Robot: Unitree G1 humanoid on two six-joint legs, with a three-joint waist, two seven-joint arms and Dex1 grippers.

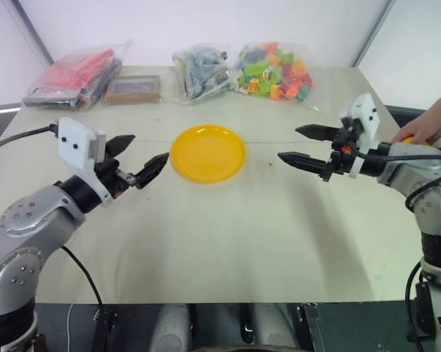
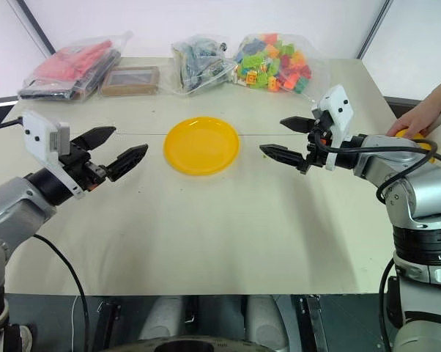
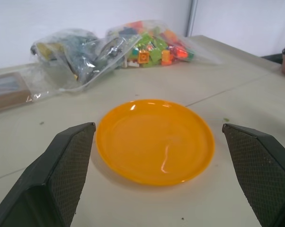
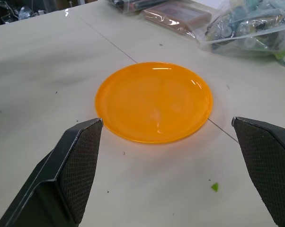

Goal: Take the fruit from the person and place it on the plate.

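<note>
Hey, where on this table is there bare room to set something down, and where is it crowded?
Bare: the near table between plate and front edge. Crowded: the far edge, with bagged blocks, other bags and a flat box.

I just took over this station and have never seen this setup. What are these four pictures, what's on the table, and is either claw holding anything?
You are looking through a two-armed humanoid robot. Two pictures come from the two eyes of its head camera, looking down over a beige table. The other two come from cameras on the wrists, each looking out between that arm's own two black fingers.

The left claw and right claw are both open and hold nothing. Between them lies an empty yellow-orange plate. Along the far edge are a bag of coloured blocks, a bag of grey parts, a red packet and a brown flat box.

At the right edge, a person's hand rests on a yellow fruit, mostly hidden.
</note>
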